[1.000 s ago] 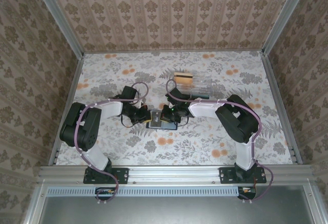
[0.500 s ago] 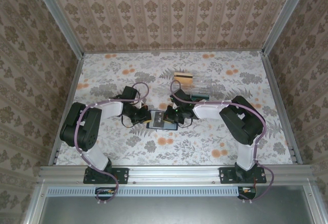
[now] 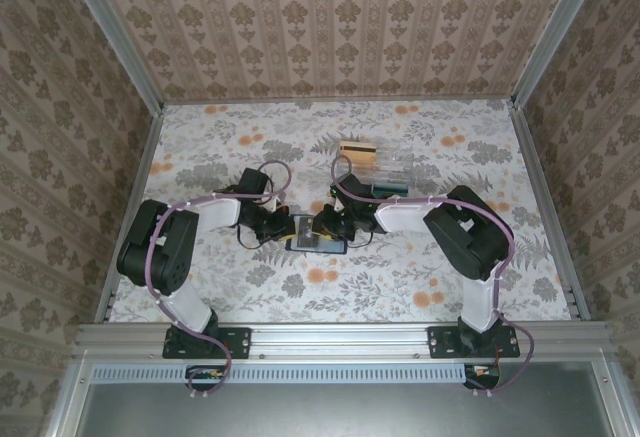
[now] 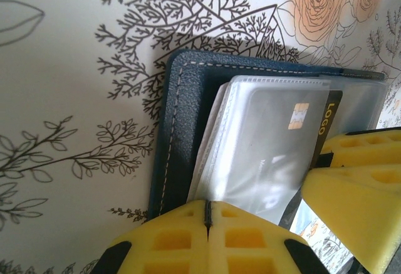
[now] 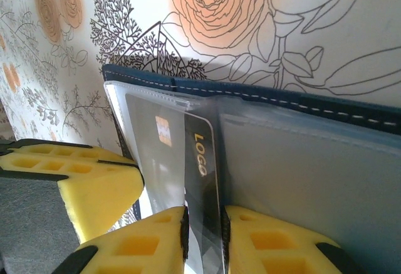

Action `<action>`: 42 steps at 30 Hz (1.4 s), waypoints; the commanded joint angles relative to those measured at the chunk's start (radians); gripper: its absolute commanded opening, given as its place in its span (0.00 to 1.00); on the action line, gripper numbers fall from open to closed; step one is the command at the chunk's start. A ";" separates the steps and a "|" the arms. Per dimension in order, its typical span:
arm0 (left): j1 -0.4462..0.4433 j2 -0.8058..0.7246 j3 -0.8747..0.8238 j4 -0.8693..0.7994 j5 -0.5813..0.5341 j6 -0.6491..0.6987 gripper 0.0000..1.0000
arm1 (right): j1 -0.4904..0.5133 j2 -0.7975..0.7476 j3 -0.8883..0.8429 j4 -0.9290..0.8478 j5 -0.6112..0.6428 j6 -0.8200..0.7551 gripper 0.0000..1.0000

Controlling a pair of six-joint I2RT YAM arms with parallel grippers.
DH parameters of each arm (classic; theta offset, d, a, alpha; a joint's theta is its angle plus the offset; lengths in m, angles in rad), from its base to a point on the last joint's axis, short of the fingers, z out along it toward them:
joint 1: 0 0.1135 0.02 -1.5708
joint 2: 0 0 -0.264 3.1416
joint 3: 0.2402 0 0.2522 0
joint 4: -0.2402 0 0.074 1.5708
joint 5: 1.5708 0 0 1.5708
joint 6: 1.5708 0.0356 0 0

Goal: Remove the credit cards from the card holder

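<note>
Card holder [image 3: 318, 238] lies open at table ctr. L gripper [image 4: 207, 227], jaws closed, pins its edge from 9 o'clock. R gripper [image 5: 202, 239] at 3 o'clock, jaws narrowly parted w/ black card [image 5: 200, 155] in the gap. Step: card extraction. Next, probably: pinch card firmly, slide out toward 3 o'clock.

light: bright, even, diffuse | shadows: soft (darkest in the 2 wrist views) | focus: wrist close-ups slightly soft | glare: mild

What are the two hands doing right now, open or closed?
Left hand: closed tight, at the card holder's edge.
Right hand: slightly parted around the black card; whether it grips cannot be told.
</note>
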 commanded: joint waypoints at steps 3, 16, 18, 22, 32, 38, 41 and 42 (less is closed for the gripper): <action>-0.013 0.015 -0.032 -0.046 -0.034 0.013 0.00 | 0.005 0.034 -0.017 0.036 -0.021 0.022 0.17; -0.013 0.005 -0.033 -0.063 -0.048 0.019 0.00 | -0.040 -0.080 -0.129 0.012 0.000 -0.026 0.00; -0.012 0.003 -0.035 -0.061 -0.050 0.017 0.00 | -0.054 -0.110 -0.152 0.002 0.001 -0.041 0.00; -0.013 0.002 -0.033 -0.063 -0.048 0.019 0.00 | -0.076 -0.165 -0.187 -0.015 -0.004 -0.070 0.00; -0.011 -0.015 -0.013 -0.078 -0.045 0.024 0.00 | -0.112 -0.311 -0.221 -0.091 -0.012 -0.136 0.00; 0.001 -0.044 0.034 -0.099 -0.045 0.023 0.00 | -0.116 -0.407 -0.150 -0.246 0.017 -0.231 0.00; 0.007 -0.073 0.066 -0.113 -0.043 0.023 0.10 | -0.120 -0.452 -0.087 -0.365 0.053 -0.313 0.00; 0.008 -0.084 0.078 -0.117 -0.043 0.023 0.18 | -0.122 -0.460 -0.062 -0.409 0.066 -0.345 0.00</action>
